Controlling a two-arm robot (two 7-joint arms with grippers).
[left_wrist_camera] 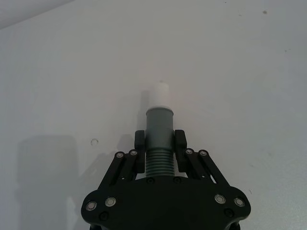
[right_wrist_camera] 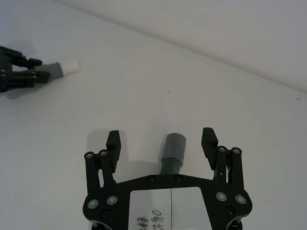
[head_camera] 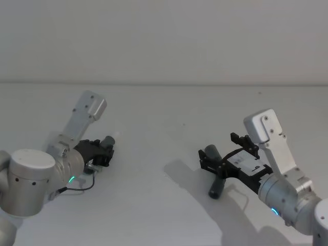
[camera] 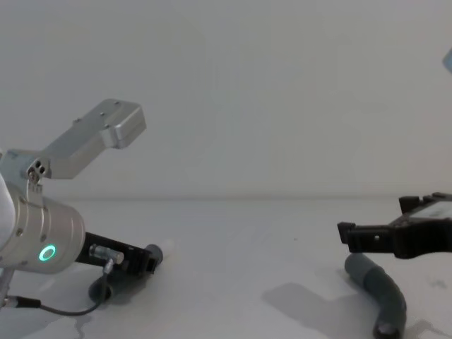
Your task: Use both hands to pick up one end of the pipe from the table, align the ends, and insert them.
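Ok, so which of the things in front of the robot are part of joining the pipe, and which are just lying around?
Part of the job:
- left gripper, shut on the white-tipped pipe piece
- right gripper, open over the plain grey pipe piece
- table

Just there:
- black cable by the left wrist
- wall behind

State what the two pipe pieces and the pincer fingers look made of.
White-tipped pipe piece, clamped in the left pincer: matte grey plastic, probably; moulded ribs. Other pipe piece: same dull grey, ribbed. Open right pincer fingers: matte black, likely plastic.
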